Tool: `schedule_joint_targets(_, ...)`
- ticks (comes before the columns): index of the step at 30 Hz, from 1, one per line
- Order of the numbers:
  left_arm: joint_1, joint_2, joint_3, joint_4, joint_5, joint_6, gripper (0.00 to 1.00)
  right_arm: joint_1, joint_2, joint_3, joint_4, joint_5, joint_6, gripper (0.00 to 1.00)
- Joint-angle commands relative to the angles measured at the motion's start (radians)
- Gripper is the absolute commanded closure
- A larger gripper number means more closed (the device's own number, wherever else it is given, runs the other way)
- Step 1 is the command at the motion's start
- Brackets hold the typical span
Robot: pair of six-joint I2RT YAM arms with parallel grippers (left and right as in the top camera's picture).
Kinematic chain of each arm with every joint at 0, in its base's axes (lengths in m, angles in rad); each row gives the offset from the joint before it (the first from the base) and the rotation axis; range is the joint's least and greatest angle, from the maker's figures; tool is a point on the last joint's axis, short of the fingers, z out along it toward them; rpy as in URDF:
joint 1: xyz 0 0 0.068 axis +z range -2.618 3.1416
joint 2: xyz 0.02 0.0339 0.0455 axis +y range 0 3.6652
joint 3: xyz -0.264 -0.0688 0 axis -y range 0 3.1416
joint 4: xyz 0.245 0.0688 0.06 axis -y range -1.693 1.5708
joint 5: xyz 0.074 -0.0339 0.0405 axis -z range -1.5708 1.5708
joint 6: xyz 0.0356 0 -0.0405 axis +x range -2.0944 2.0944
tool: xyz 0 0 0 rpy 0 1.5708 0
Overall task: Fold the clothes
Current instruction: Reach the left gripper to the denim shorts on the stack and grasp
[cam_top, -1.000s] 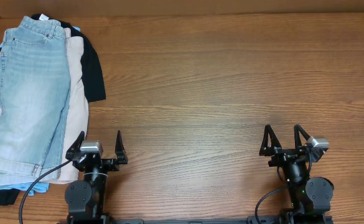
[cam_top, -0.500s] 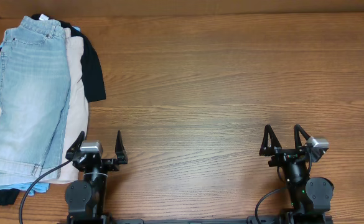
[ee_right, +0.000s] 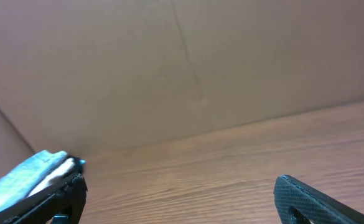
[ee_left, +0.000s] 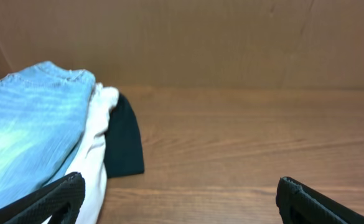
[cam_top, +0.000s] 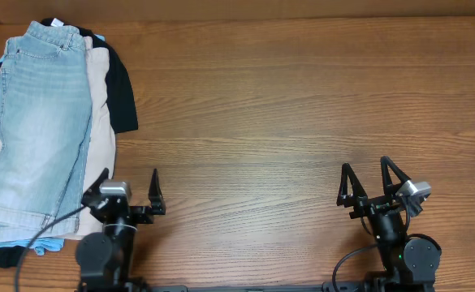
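A stack of clothes lies at the table's left edge: light blue jeans [cam_top: 38, 122] on top, a cream garment [cam_top: 101, 122] under them, a black garment [cam_top: 123, 89] at the bottom. The left wrist view shows the jeans [ee_left: 26, 130], the cream garment [ee_left: 94, 155] and the black garment [ee_left: 124, 140]. My left gripper [cam_top: 127, 188] is open and empty at the front left, its left finger next to the stack's front corner. My right gripper [cam_top: 365, 180] is open and empty at the front right, far from the clothes. The stack shows small at the far left of the right wrist view [ee_right: 29, 174].
A brown wall [ee_right: 169, 62] runs along the table's far edge. The wooden table [cam_top: 302, 122] stretches right of the stack. A black cable [cam_top: 42, 239] runs from the left arm's base over the stack's front corner.
Both arms have shifted slightly at their bases: the left wrist moved a little to the left, the right wrist tilted a little. The clothes have not moved.
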State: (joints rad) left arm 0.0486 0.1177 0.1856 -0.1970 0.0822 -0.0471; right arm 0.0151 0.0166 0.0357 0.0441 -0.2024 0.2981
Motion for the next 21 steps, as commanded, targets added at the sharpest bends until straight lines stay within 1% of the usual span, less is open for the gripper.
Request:
schedule_joint_targets(1,0.011,0.116,0.208,-0.058,0.016,-0.001,0.00,0.005,0.026,0.116,-0.009,-0.054,0.016,0.00)
schedule_joint_targets(3,0.011,0.216,0.333,-0.110,0.016,-0.001,0.00,0.005,0.072,0.188,-0.033,-0.058,0.014,0.00)
schedule_joint_targets(6,0.011,0.399,0.562,-0.221,0.027,0.002,0.00,0.005,0.190,0.334,-0.100,-0.077,-0.025,0.00)
schedule_joint_targets(9,0.011,0.584,0.803,-0.388,0.035,0.003,0.00,0.005,0.352,0.518,-0.220,-0.077,-0.076,0.00)
schedule_joint_targets(10,0.011,0.658,0.900,-0.466,0.037,0.013,0.00,0.005,0.410,0.583,-0.271,-0.077,-0.091,0.00)
schedule_joint_targets(13,0.011,0.836,1.135,-0.654,0.041,0.086,0.00,0.005,0.601,0.795,-0.448,-0.076,-0.094,0.00)
schedule_joint_targets(15,0.011,0.957,1.290,-0.763,0.023,0.179,0.00,0.005,0.763,0.970,-0.613,-0.076,-0.094,0.00)
schedule_joint_targets(16,0.011,0.998,1.334,-0.778,0.014,0.206,0.00,0.005,0.829,1.043,-0.685,-0.076,-0.094,0.00)
schedule_joint_targets(18,0.011,1.070,1.393,-0.785,0.013,0.212,0.00,0.005,0.969,1.185,-0.823,-0.077,-0.094,0.00)
schedule_joint_targets(20,0.011,1.120,1.419,-0.756,0.010,0.212,0.00,0.005,1.084,1.289,-0.907,-0.081,-0.094,0.00)
schedule_joint_targets(21,0.012,1.141,1.426,-0.731,0.007,0.211,0.00,0.005,1.135,1.326,-0.920,-0.081,-0.094,0.00)
